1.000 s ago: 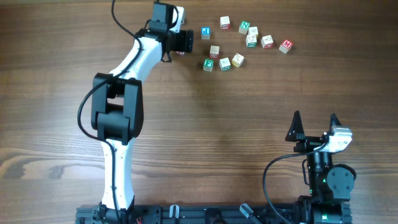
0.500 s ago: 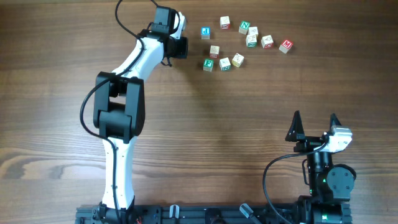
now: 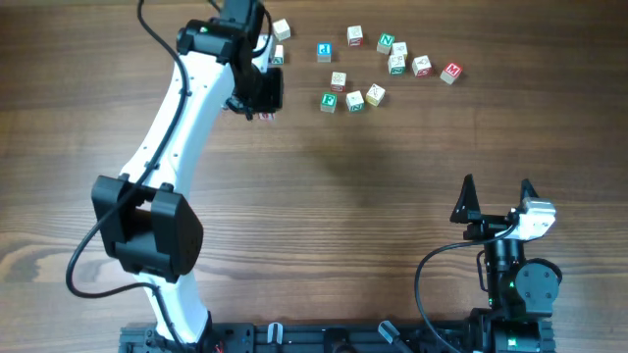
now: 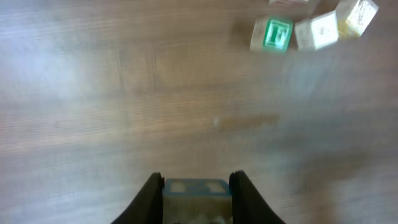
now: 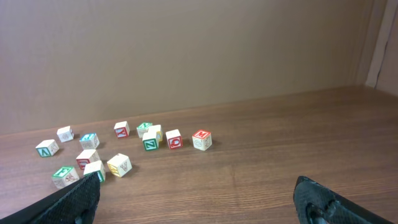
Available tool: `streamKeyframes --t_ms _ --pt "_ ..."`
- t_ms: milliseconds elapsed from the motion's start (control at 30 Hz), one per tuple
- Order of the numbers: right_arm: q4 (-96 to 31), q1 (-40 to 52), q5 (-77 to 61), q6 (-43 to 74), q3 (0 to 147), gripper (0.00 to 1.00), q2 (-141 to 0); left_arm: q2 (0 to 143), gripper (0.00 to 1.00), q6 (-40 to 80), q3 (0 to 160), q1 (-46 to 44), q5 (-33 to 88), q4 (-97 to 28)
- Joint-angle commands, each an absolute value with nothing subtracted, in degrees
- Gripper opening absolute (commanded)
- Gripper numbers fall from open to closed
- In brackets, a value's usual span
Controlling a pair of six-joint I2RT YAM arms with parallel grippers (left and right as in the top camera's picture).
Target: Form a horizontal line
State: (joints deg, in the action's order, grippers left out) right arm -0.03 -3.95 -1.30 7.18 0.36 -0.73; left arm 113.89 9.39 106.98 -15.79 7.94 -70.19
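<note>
- Left wrist view alone shows the left jaws clamped on a blue-topped cube (image 4: 196, 186).
- Overhead: the horizontal line (image 3: 352, 99) sits upper centre on the worktop (image 3: 392, 176).
- Right jaws gape wide, holding nothing.

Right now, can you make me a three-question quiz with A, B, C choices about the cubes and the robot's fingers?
1. Where are the right fingers? A among the cubes; B far from the cubes; C on the left arm.
2. What colour is the left-end cube in the row of three? A green; B purple; C black.
3. What are the left fingers doing? A open and empty; B shut on a cube; C lying flat on the wood.
Answers: 1 B, seen from overhead they sit at the bottom and the cubes at the top. 2 A, its top face is green. 3 B, the left wrist view shows a cube squeezed between them.
</note>
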Motion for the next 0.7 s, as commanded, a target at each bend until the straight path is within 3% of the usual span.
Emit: streamKeyframes --t_ms 0,167,667 --pt "0.16 -3.70 -1.98 6.17 0.27 1.00 -0.43 114.10 0.04 11.00 106.61 -16.91 7.73 -71.55" --pt "0.16 -3.70 -2.00 6.17 0.27 1.00 -0.43 114.08 0.04 15.92 101.75 -16.45 1.67 -70.67" --pt "0.19 -3.70 -1.98 6.17 0.27 1.00 -0.43 114.06 0.04 19.81 74.74 -9.50 -3.92 -46.68"
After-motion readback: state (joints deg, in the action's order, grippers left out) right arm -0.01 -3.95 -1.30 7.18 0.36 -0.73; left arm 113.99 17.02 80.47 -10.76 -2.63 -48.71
